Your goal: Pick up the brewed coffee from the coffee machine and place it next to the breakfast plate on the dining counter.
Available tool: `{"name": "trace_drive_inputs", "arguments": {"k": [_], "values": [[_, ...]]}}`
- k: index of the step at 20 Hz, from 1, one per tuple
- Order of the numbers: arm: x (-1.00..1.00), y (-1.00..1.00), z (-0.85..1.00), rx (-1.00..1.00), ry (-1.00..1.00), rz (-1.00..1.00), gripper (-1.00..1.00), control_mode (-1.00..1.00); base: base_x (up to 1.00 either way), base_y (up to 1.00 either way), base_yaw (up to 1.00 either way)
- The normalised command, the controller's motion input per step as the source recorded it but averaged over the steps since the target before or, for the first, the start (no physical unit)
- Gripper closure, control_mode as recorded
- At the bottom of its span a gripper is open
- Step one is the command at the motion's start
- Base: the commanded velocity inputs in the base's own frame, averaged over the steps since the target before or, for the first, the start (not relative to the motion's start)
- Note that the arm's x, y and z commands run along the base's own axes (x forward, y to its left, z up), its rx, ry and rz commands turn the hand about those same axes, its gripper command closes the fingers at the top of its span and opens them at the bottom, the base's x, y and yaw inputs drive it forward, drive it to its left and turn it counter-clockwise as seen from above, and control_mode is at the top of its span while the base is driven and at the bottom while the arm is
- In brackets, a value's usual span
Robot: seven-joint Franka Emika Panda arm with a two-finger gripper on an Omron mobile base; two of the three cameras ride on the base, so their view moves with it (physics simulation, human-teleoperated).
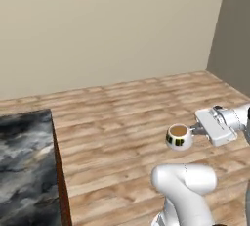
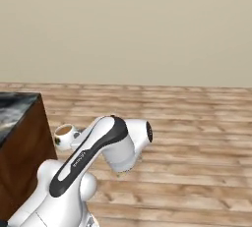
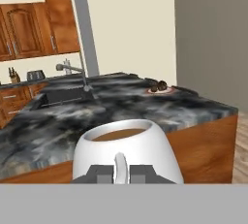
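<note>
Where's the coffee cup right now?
The coffee cup is held in the hand, in the air above the wood floor, off to the right of the dining counter in the left base view, not yet over it.

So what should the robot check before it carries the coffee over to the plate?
1. Gripper shut on the cup by its handle: ok.
2. Cup upright, brown coffee inside, none spilled that I can see: ok.
3. Breakfast plate in sight on the dining counter: ok.
4. Bare counter beside the plate for the cup: ok.
5. Cup already over the counter: not ok, it hangs above the wood floor.
6. Cup high enough to clear the counter edge: cannot tell.
</note>
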Motion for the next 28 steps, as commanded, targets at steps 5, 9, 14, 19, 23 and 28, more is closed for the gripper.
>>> {"name": "trace_drive_inputs", "arguments": {"k": [5,9,14,19,23,28], "values": [[0.00,0.00,0.00,0.00,0.00,0.00,1.00,1.00,1.00,-0.42,0.46],[0.00,0.00,0.00,0.00,0.00,0.00,1.00,1.00,1.00,-0.46,0.46],[0.00,0.00,0.00,0.00,0.00,0.00,1.00,1.00,1.00,-0.43,0.47],[0.00,0.00,0.00,0.00,0.00,0.00,1.00,1.00,1.00,-0.38,0.50],[0.00,0.00,0.00,0.00,0.00,0.00,1.00,1.00,1.00,-0.36,0.53],[0.00,0.00,0.00,0.00,0.00,0.00,1.00,1.00,1.00,-0.36,0.53]]}}
